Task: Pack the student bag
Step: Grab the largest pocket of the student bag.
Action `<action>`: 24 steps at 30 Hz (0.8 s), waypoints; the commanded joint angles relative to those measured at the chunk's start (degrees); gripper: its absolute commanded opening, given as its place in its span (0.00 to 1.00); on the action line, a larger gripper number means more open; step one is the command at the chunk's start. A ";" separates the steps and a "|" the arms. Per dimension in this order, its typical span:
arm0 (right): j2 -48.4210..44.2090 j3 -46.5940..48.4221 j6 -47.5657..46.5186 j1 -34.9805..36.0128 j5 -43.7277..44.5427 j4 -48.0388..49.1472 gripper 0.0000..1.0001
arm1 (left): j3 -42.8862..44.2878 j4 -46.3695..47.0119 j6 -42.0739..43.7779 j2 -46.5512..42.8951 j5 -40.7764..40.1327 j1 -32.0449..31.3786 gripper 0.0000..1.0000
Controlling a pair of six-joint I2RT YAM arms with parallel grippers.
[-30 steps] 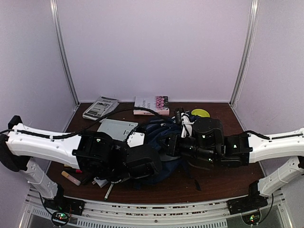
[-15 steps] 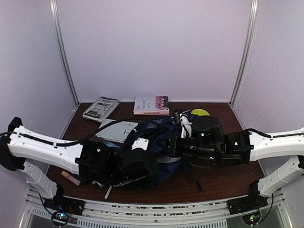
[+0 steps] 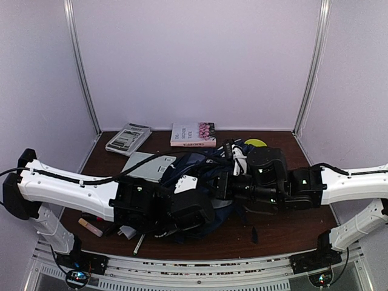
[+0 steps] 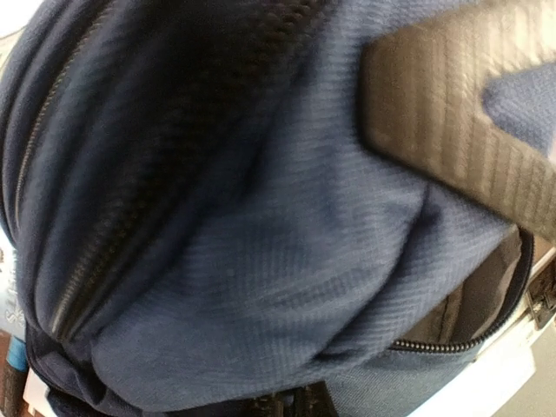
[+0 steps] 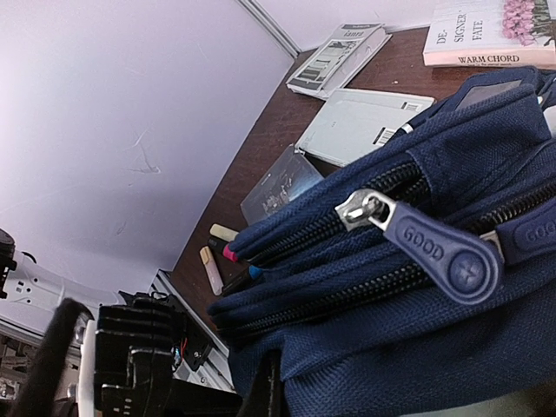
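Navy-blue fabric student bag with white trim [image 3: 200,165] lies slumped mid-table between my arms, its main zips looking shut. My left end effector [image 3: 193,206] is clamped on a bunched fold at its near-left; my right end effector [image 3: 225,185] is closed too, on what I cannot tell. I judge I'm opening it: next, work a zip pull.

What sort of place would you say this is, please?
Probably a robot lab test cell: plain pale walls close off a small brown table, two arms are mounted at its near edge, and a bag and book look like practice props.
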 commanded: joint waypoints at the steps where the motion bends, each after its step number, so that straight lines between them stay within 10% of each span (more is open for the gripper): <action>1: -3.55 2.61 -1.53 0.45 0.89 3.51 0.00 | 2.80 -0.20 1.68 0.31 -2.64 0.48 0.00; 14: -4.79 -0.56 -2.98 0.45 3.90 0.32 0.00 | 2.05 10.89 11.65 -5.14 3.81 1.50 0.00; 24: -8.51 -7.84 -5.63 0.45 5.49 2.22 0.00 | -16.99 39.85 13.50 -19.50 29.63 10.41 0.00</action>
